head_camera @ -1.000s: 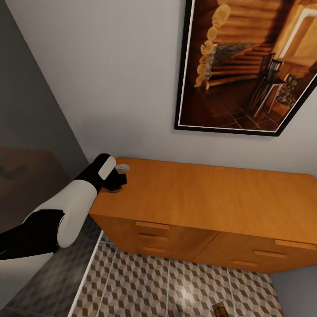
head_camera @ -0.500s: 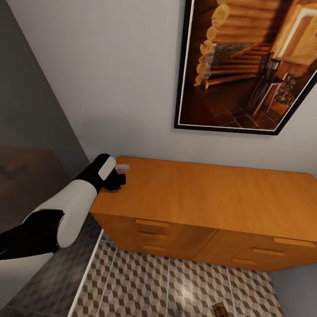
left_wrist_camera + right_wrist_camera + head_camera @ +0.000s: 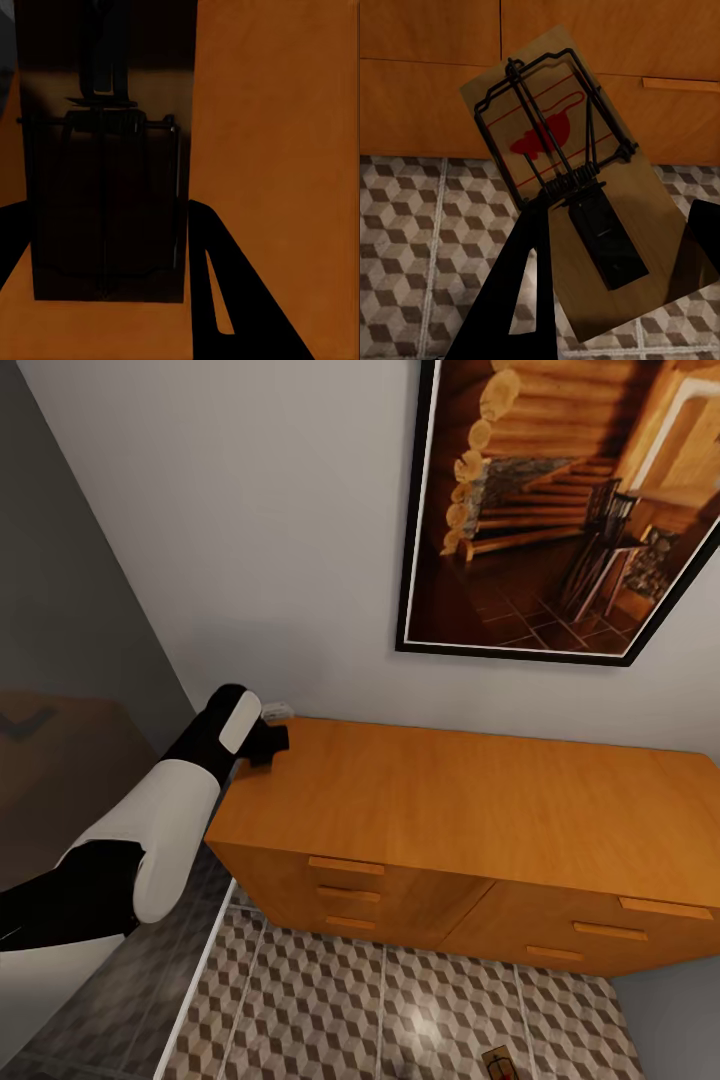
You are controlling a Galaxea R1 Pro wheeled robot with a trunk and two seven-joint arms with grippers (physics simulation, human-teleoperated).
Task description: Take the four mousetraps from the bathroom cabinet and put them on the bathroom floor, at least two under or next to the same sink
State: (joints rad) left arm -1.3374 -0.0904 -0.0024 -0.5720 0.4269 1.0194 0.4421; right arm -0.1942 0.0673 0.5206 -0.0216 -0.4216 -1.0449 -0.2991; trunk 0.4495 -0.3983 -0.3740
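Note:
In the left wrist view a dark, shadowed mousetrap (image 3: 105, 150) sits between the fingers of my left gripper (image 3: 105, 232), just above the orange-brown top of the cabinet (image 3: 277, 112). The head view places this left gripper (image 3: 268, 740) over the cabinet's (image 3: 470, 800) back left corner, near the wall. My right gripper (image 3: 615, 277) is shut on a second mousetrap (image 3: 555, 157), red spot up, held above the bathroom floor (image 3: 420, 225) in front of the cabinet drawers (image 3: 435, 90). A mousetrap (image 3: 500, 1063) shows at the head view's lower edge over the tiles (image 3: 330, 1010).
A large framed picture (image 3: 560, 510) hangs on the wall above the cabinet. A dark grey wall (image 3: 60, 660) stands close on the left, with a white strip (image 3: 195, 980) along its base. All the drawers (image 3: 345, 866) are closed.
My left gripper has lifted off the cabinet top and moved back toward the wall, taking the mousetrap with it. The view has barely shifted.

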